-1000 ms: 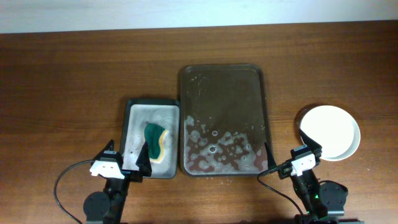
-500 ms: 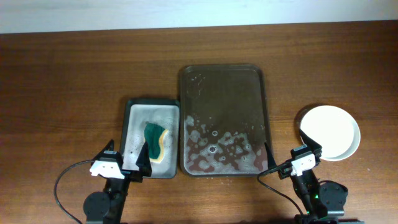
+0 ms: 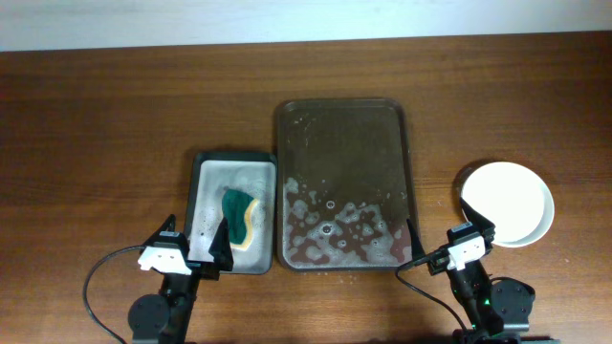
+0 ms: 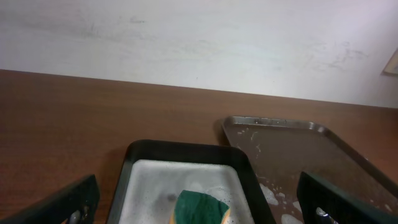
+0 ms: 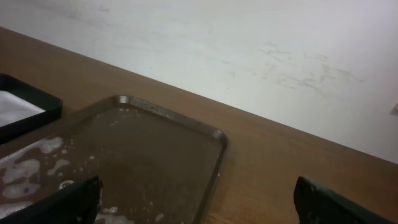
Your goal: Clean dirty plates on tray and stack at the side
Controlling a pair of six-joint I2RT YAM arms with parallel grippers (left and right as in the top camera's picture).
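Note:
The dark brown tray (image 3: 341, 115) lies in the middle of the table with soap foam on its near half and no plate on it; it also shows in the left wrist view (image 4: 292, 134) and the right wrist view (image 5: 168, 143). White plates (image 3: 508, 201) sit stacked on the table to the tray's right; I cannot tell how many. My left gripper (image 3: 191, 244) is open and empty at the front edge, just before the sponge tray. My right gripper (image 3: 448, 241) is open and empty near the tray's front right corner, left of the plates.
A smaller grey-white sponge tray (image 3: 210, 172) with a black rim holds foam and a green-and-yellow sponge (image 3: 240, 218), left of the brown tray; the sponge shows in the left wrist view (image 4: 200, 207). A white wall runs behind the table's far edge.

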